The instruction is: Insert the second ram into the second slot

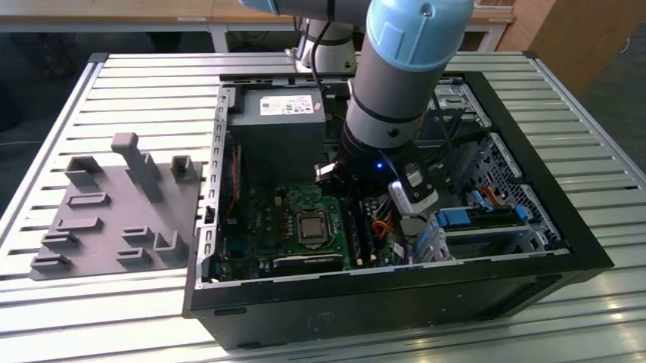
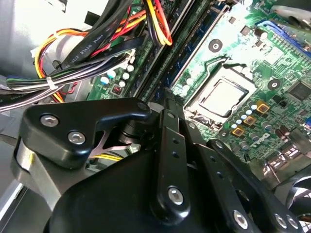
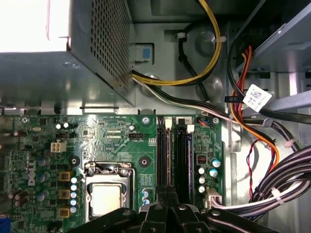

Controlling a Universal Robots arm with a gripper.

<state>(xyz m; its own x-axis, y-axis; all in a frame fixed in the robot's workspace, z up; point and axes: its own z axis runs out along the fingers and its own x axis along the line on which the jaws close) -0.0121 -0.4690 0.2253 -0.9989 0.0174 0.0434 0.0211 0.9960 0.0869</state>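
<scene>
Black metal makes the walls of the open computer case (image 1: 404,302), which lies on a table (image 1: 131,91) of pale aluminium slats. On the exterior view's left a grey fixture plate (image 1: 121,219) with upright posts rests on the table, just beside the case. The arm (image 1: 404,68), grey with light blue joints, reaches down into the case, to the exterior view's right of the power supply (image 1: 277,128). In both wrist views the gripper (image 3: 167,191) (image 2: 165,94) hangs low over the green motherboard (image 3: 112,136), with its tip directly above the memory slots (image 3: 175,155), which run as long dark parallel strips beside the processor socket (image 3: 107,199). The tip covers the near end of these slots. The gripper is closed, but one cannot tell from the pictures whether it is holding something. The second ram cannot be picked out with certainty: narrow strips lie in the slots under the gripper, but which of them is a stick and which is a bare slot is not clear. A bundle of black, yellow, orange and red cables (image 3: 262,141) passes on the far side of the slots from the socket, and some bright blue plastic clips (image 1: 474,218) sit in the drive bay on the exterior view's right.
</scene>
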